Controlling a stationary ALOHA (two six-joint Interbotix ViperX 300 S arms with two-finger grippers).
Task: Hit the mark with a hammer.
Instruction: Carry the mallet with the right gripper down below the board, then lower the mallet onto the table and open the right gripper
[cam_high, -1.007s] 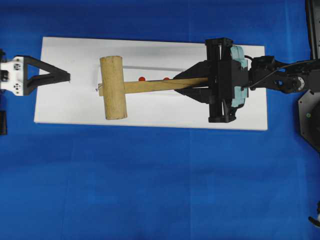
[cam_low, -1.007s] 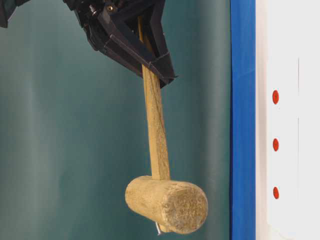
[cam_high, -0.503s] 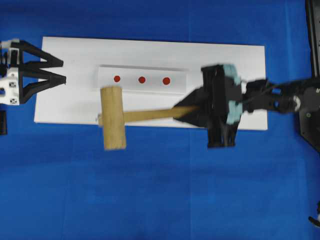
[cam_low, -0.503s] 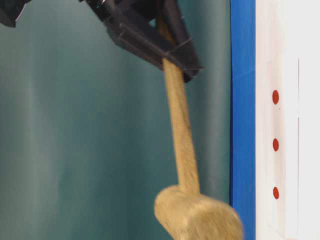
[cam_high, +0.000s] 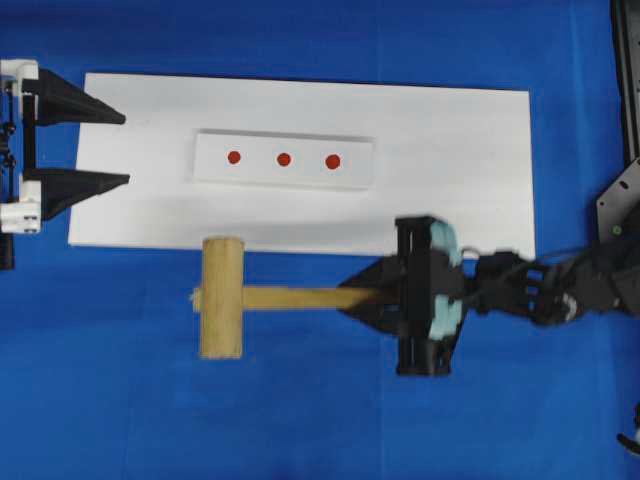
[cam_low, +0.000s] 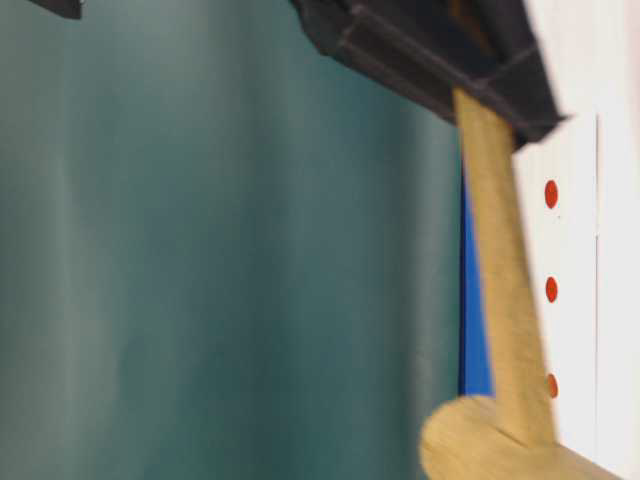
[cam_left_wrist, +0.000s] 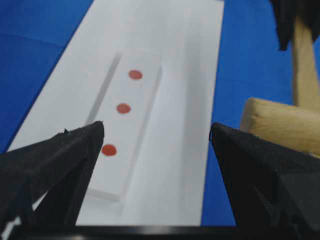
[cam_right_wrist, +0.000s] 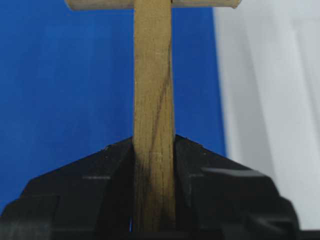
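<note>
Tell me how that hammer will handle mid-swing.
The hammer is likely head-heavy: thick head, slim handle. The right gripper clamps the handle's far end, so it may pivot or slip. Wood looks stiff; flex seems unlikely.

Setting: robot laboratory test bench, staged for manipulation trials. Evidence: uniform blue cloth (cam_high: 300, 420) covering the whole work surface; plain teal backdrop curtain (cam_low: 200, 250) filling the left of the table-level view; white rectangular board (cam_high: 450, 140) laid squarely at upper centre of the overhead view, carrying a white strip (cam_high: 283, 160) painted with three red dots; black robot arm hardware (cam_high: 625, 60) mounted at the right edge. No household or shop furnishings visible.
</note>
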